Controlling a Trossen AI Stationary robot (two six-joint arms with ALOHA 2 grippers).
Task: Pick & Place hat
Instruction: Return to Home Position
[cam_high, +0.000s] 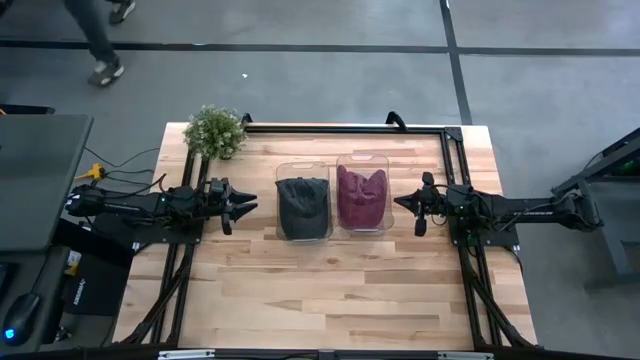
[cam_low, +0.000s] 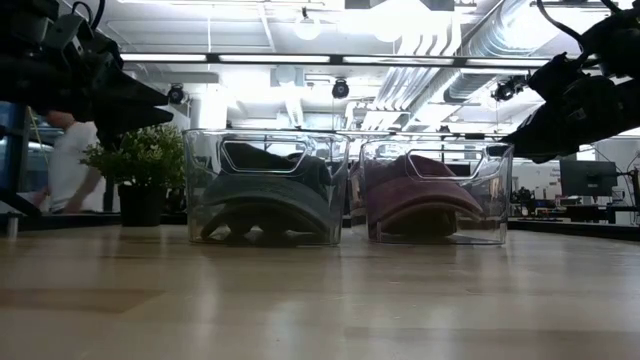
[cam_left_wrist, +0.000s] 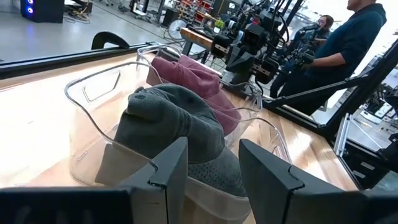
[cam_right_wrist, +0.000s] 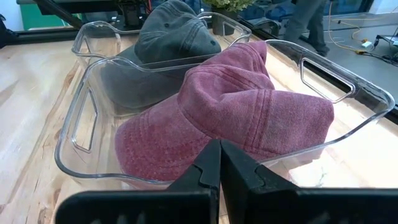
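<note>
Two clear plastic bins stand side by side at the table's middle. The left bin (cam_high: 303, 207) holds a dark grey cap (cam_left_wrist: 180, 134), the right bin (cam_high: 362, 192) a maroon cap (cam_right_wrist: 242, 121); each cap rests on its bin's floor. My left gripper (cam_high: 246, 203) hovers above the table just left of the grey cap's bin, open, its fingers (cam_left_wrist: 214, 177) pointing at the bin. My right gripper (cam_high: 400, 202) hovers right of the maroon cap's bin, shut, fingertips (cam_right_wrist: 219, 163) together and holding nothing.
A small potted plant (cam_high: 215, 131) stands at the table's far left corner. A black frame rail (cam_high: 340, 128) runs along the far edge. Bare wood (cam_high: 330, 290) stretches between the bins and the near edge. A person (cam_high: 100, 40) walks on the floor beyond the table.
</note>
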